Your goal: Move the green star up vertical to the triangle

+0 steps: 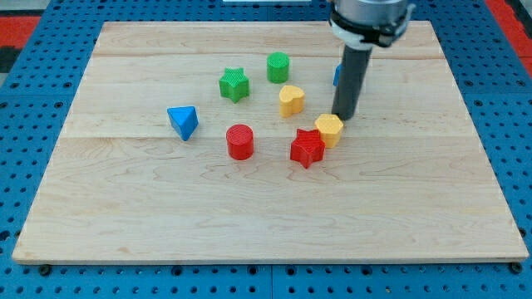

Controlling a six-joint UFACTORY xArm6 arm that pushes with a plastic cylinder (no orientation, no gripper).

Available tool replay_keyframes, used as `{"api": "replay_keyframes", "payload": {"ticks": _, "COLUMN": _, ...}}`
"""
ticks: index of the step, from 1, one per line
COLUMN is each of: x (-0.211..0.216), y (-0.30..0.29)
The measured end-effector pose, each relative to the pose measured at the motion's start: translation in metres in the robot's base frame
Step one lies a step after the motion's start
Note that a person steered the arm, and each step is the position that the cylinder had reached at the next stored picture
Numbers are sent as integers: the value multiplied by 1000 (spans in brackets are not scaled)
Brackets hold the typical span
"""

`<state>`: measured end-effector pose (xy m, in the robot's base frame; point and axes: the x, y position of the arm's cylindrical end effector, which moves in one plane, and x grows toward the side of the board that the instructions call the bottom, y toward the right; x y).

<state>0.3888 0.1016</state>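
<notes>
Green star (234,84) sits well left of my tip (343,116); no fingers show.

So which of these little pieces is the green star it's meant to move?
Start at the pale wooden board and look in its upper middle, where two green blocks sit side by side. The green star-shaped block is the one on the view's left, up and right of the blue triangular block. Its neighbour, the green cylinder block, is round, while the star has points.
</notes>
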Motion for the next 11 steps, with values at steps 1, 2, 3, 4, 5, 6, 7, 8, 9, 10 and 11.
{"api": "replay_keyframes", "payload": {"ticks": 1, "x": -27, "y": -45}}
{"api": "replay_keyframes", "payload": {"ticks": 2, "x": -49, "y": -92}}
{"api": "replay_keyframes", "payload": {"ticks": 3, "x": -20, "y": -118}}
{"api": "replay_keyframes", "payload": {"ticks": 4, "x": 7, "y": -134}}
{"api": "replay_keyframes", "payload": {"ticks": 5, "x": -25, "y": -151}}
{"api": "replay_keyframes", "payload": {"ticks": 6, "x": -14, "y": -143}}
{"api": "replay_keyframes", "payload": {"ticks": 7, "x": -15, "y": -137}}
{"api": "replay_keyframes", "payload": {"ticks": 8, "x": -50, "y": -144}}
{"api": "replay_keyframes", "payload": {"ticks": 9, "x": -81, "y": -169}}
{"api": "replay_keyframes", "payload": {"ticks": 10, "x": -79, "y": -187}}
{"api": "replay_keyframes", "payload": {"ticks": 11, "x": -38, "y": -156}}
